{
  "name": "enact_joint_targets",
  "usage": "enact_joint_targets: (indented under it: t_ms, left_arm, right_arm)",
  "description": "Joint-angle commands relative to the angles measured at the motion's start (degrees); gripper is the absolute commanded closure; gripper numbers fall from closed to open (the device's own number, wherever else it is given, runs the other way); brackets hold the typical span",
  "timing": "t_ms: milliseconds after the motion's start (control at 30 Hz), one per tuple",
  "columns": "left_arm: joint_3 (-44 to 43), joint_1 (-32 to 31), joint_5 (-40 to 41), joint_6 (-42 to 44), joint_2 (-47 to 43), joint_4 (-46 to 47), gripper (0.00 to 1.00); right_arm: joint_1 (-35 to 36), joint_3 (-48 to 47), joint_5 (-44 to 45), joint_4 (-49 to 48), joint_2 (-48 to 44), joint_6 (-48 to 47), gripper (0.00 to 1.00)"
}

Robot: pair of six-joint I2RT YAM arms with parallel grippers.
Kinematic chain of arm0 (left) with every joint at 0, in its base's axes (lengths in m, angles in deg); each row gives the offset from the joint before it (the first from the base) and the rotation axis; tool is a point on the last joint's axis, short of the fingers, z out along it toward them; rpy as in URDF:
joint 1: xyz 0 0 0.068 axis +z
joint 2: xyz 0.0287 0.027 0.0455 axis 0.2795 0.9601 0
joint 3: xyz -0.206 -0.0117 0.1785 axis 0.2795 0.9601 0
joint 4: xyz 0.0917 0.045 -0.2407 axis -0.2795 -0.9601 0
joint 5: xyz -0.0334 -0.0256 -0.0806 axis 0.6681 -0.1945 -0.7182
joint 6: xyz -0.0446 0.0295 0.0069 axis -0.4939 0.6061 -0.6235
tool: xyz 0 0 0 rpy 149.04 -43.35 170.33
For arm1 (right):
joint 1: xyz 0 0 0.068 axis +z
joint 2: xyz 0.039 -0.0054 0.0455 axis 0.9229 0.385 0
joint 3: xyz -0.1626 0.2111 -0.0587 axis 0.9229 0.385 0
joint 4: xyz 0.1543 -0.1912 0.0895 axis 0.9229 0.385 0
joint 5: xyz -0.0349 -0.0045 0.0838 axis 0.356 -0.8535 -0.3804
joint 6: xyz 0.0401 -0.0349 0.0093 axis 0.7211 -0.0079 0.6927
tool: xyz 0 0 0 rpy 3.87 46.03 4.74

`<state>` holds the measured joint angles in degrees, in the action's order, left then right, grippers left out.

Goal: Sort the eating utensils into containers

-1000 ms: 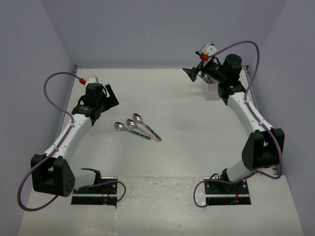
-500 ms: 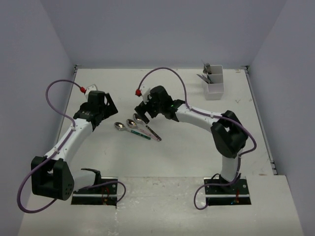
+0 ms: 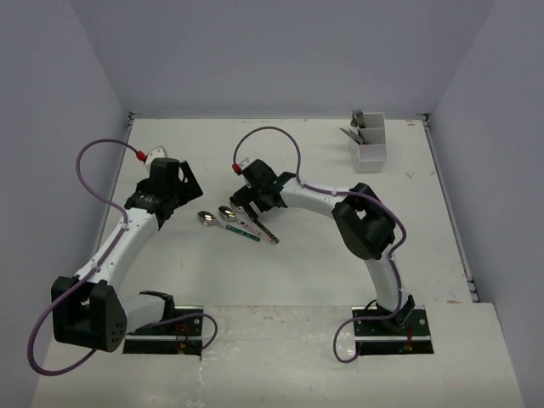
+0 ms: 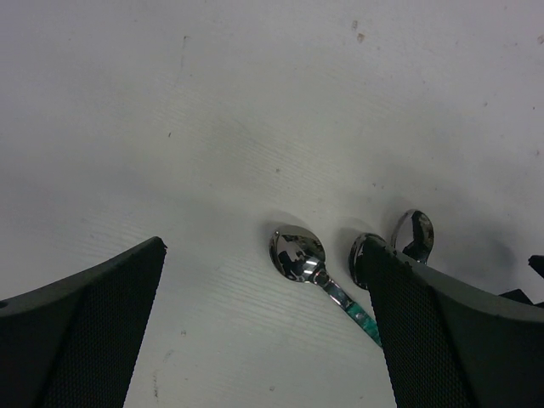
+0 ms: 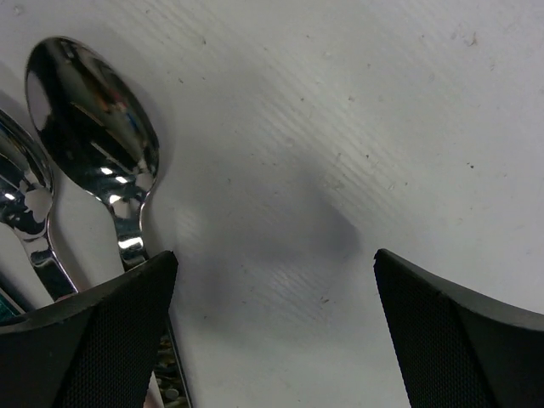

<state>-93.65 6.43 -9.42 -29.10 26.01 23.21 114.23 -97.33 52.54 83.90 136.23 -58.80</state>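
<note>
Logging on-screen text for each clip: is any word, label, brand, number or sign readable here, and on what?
None readable.
Spoons, white cutlery holder, table: no text visible.
Arm base plates: anything printed there is too small to read.

Two arms, same build: white links, black joints.
Left arm (image 3: 127, 228) and right arm (image 3: 319, 197) each have slim white shells running between bulky black joint housings (image 3: 85, 310). A purple cable (image 3: 83, 166) loops off each arm and ends in a red plug (image 3: 141, 155) by a small white wrist unit. The base plates (image 3: 164, 330) are black, with thin wires at their edges. The fingers (image 4: 85, 340) are black wedges with fine mesh-textured faces.
</note>
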Motion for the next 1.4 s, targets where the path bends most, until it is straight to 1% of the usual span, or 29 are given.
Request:
enact_joint_targets:
  t_ms: [0,133,267,400,533,600,667,833,967,1133,1200,1267,1300,1333,1367]
  left_arm:
    - [-0.5,-0.3,0.2,0.4,0.2,1.3,0.0]
    - [-1.0,-0.3,-0.4,0.7,1.1,1.7,0.0]
    - [-1.2,-0.3,-0.5,1.4,1.8,2.2,0.0]
    - [-1.3,-0.3,-0.9,1.7,1.6,2.2,0.0]
    - [-1.6,-0.3,-0.4,2.4,1.4,2.0,0.0]
    - [-1.9,-0.3,-0.3,2.7,1.2,1.9,0.0]
    - [-2.3,-0.3,-0.3,2.9,1.2,1.9,0.0]
    - [-2.5,-0.3,-0.8,3.0,1.2,1.8,0.0]
    - [-2.5,-0.3,-0.4,3.4,1.2,1.7,0.0]
    - [-3.2,-0.3,-0.2,3.7,1.3,1.7,0.0]
    - [-3.2,-0.3,-0.1,3.7,1.2,1.7,0.0]
    - [-3.2,-0.3,0.0,3.7,1.2,1.6,0.0]
    - [-3.1,-0.3,0.0,3.7,1.2,1.6,0.0]
    - [-3.0,-0.3,-0.1,3.6,1.2,1.6,0.0]
    - [-2.9,-0.3,-0.1,3.6,1.2,1.6,0.0]
  right_arm:
    - [1.5,2.5,0.0,0.2,-2.3,1.4,0.01]
    - [1.6,2.5,0.0,-0.2,-2.7,2.3,0.01]
    - [1.6,-1.7,2.6,1.4,-1.6,3.8,0.01]
    - [1.6,-2.5,3.1,0.4,-4.2,3.8,0.01]
    - [1.8,-0.5,0.1,-2.9,-7.3,3.0,0.01]
    - [1.9,0.6,-1.8,-3.8,-7.5,2.2,0.01]
    - [2.2,0.6,-3.5,-3.6,-6.3,2.0,0.01]
    - [3.4,0.5,-3.4,-3.1,-3.8,1.4,0.01]
    - [3.5,-1.5,-1.2,-0.4,-0.1,2.4,0.01]
    - [3.6,-1.1,1.8,1.4,1.5,2.8,0.01]
    - [3.6,-0.5,2.2,1.8,1.6,3.0,0.03]
    - [3.6,0.7,2.2,1.9,1.3,3.6,0.16]
    - [3.6,1.1,2.2,1.7,0.9,3.8,0.26]
    - [3.6,2.4,2.1,1.1,0.6,3.9,0.53]
    - [3.6,2.7,2.0,0.8,0.2,3.8,0.64]
